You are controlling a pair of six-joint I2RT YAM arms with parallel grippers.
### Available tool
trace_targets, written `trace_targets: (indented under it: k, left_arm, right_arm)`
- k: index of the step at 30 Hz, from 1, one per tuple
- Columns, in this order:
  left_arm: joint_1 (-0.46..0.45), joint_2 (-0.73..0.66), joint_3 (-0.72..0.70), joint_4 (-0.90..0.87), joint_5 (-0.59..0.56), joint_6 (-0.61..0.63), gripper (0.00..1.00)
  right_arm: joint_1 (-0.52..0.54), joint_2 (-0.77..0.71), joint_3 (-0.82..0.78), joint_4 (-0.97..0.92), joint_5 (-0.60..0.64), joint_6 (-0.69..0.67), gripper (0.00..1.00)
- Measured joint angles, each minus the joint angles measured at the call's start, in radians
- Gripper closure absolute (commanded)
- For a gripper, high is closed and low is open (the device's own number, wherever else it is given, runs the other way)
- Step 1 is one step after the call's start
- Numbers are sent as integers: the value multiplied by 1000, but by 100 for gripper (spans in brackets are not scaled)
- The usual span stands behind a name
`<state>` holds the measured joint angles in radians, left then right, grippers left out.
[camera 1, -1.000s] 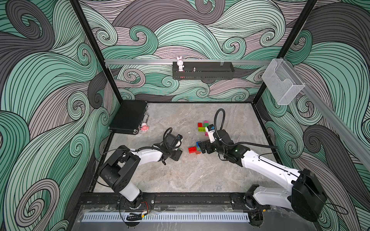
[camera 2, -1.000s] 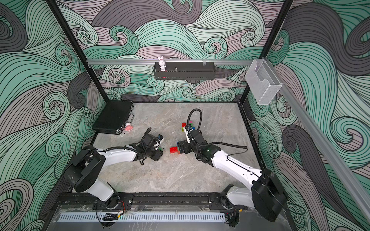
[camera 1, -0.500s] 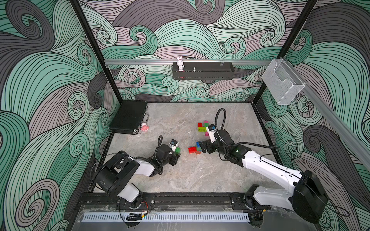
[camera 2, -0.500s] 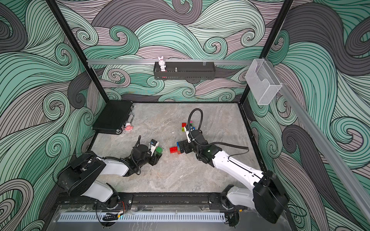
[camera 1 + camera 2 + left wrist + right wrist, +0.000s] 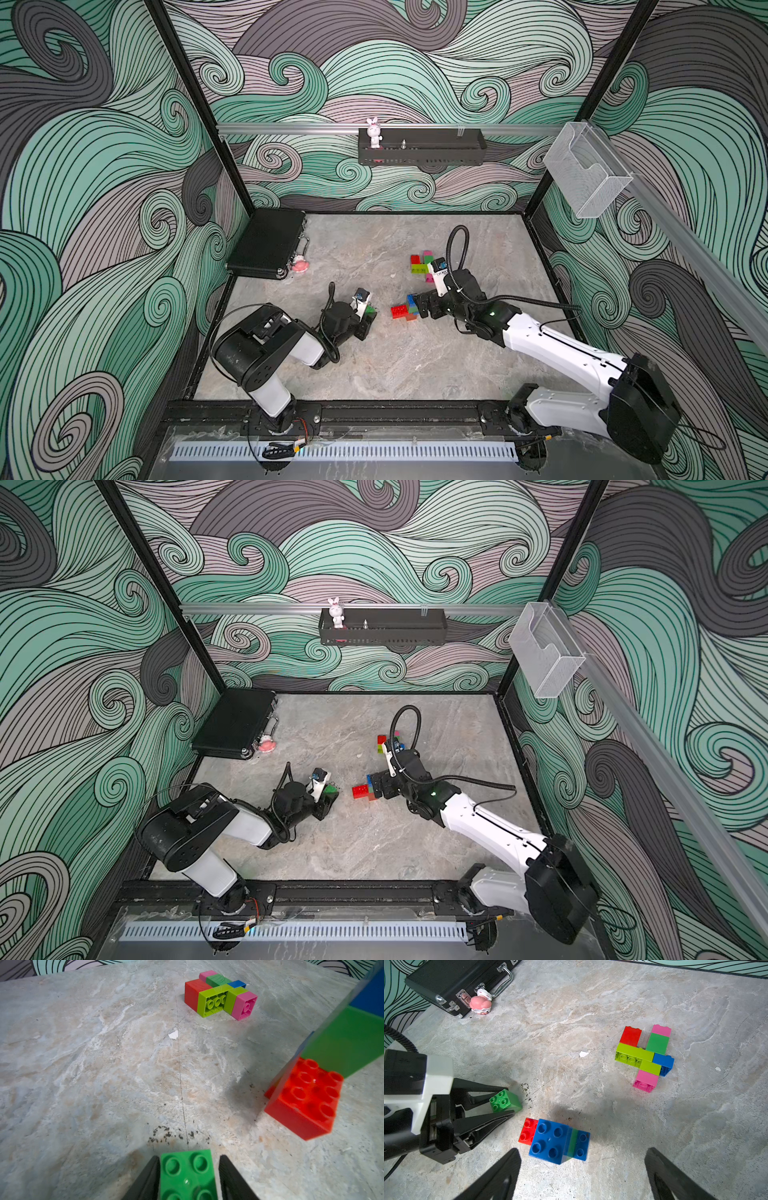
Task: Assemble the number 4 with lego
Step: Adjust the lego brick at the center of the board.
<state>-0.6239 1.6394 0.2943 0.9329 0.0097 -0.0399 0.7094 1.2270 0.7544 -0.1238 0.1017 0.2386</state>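
**Left side.** A black case (image 5: 266, 243) lies at the far left edge of the table (image 5: 374, 374). A pink toy figure (image 5: 300, 266) sits against its latch side.

**Left gripper** (image 5: 370, 314). It is low over the table, near the centre, with its jaws narrowed around a single green brick (image 5: 187, 1174). The brick sits between the fingers (image 5: 149, 1178), studs facing the wrist camera. In the left wrist view one finger lies flush against the brick's side. A thin sliver may separate the other finger from it. Whether the pinch is firm cannot be told. In the right wrist view the brick appears to rest on the table at the fingertips.

**Centre.** A small brick stack (image 5: 550, 1142) stands on the table just beside the green brick, without touching it. It has a blue brick on top, a red brick jutting out below, and a green strip and a second blue piece on the far side.

**Right gripper** (image 5: 583, 1150). Its jaws are spread wide. The stack lies just ahead of and between the two fingertips, with bare table showing on either side. Neither finger touches it and nothing is held.

**Right rear.** A flat assembly (image 5: 645, 1055) of red, lime, dark green, blue and pink bricks lies on its side on the table. It is apart from both grippers.
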Motion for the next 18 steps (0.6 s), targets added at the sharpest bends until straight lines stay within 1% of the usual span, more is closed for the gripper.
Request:
trace_targets:
  k: [2,9,10,12,15,18]
  left_arm:
    - [0,0,-2,7,2,4,58]
    - [0,0,-2,4,6,10,58]
    - [0,0,-2,3,7,11,61]
    - [0,0,-2,3,11,12,70]
    - [0,0,-1,0,19,21,87]
    - [0,0,-1,-1,21,23,99]
  right_arm:
    - [0,0,0,0,0,0,6]
    - [0,0,0,1,-16,-3,6]
    - [0,0,0,2,-24,-3,6]
    - [0,0,-1,4,-38,-8,6]
    - [1,0,-10,20,-69,-19,7]
    - [17,4,-27,38,-77,-17,11]
